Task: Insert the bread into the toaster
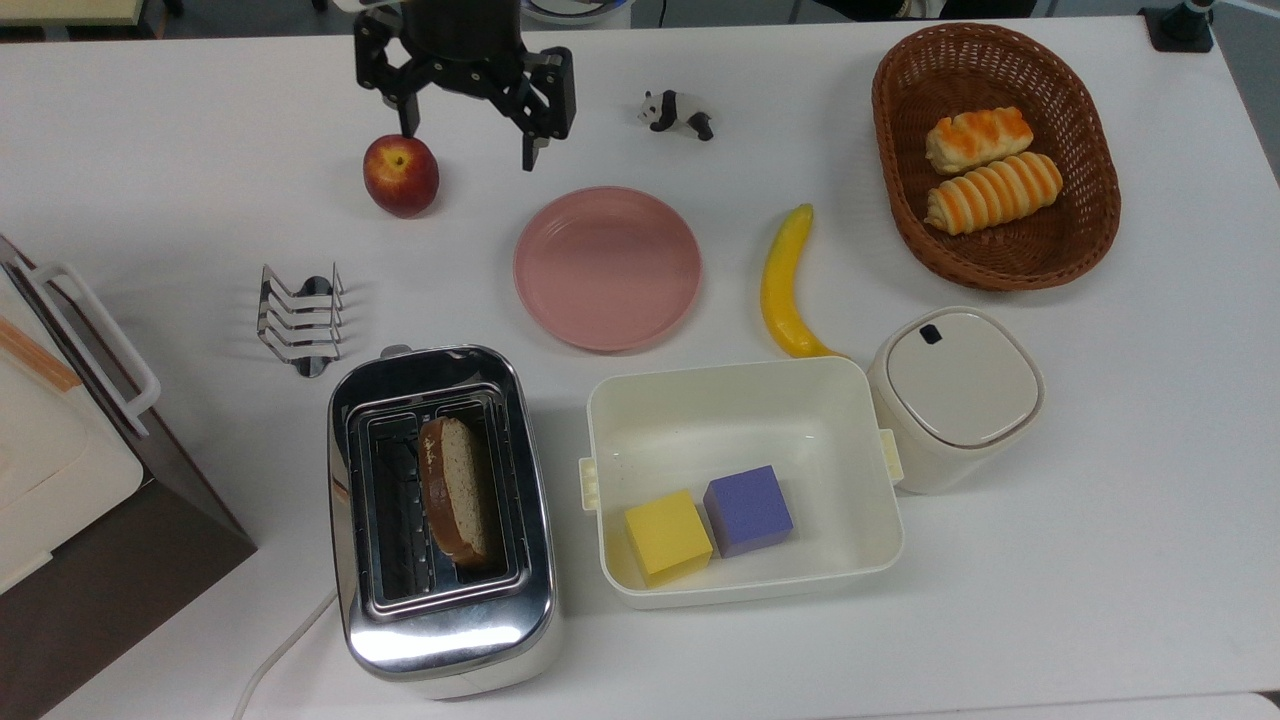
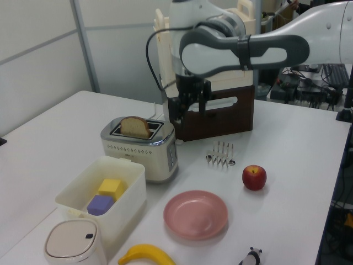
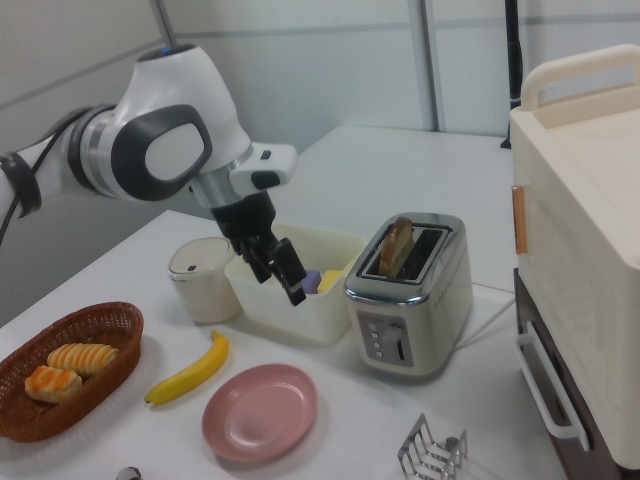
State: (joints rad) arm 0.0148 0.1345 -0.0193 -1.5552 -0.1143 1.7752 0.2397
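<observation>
The bread (image 1: 455, 490) is a speckled tan slice standing upright in the right-hand slot of the chrome toaster (image 1: 450, 630) near the top view's front left. Its rounded top pokes out of the slot in the left view (image 2: 135, 127) and the right view (image 3: 398, 245). My gripper (image 1: 468, 147) hangs open and holds nothing at the far edge of the table, well away from the toaster (image 2: 138, 152) and just beyond a red apple (image 1: 400, 175). It is raised above the table in the left view (image 2: 187, 117) and the right view (image 3: 278, 285).
A wire toast rack (image 1: 300, 320) stands behind the toaster. A pink plate (image 1: 607, 268), banana (image 1: 785, 285) and panda figure (image 1: 677, 110) lie mid-table. A white bin (image 1: 760, 420) holds two cubes beside a lidded pot (image 1: 955, 395). A wicker basket (image 1: 900, 200) holds rolls. A cabinet (image 1: 60, 460) stands at the top view's left.
</observation>
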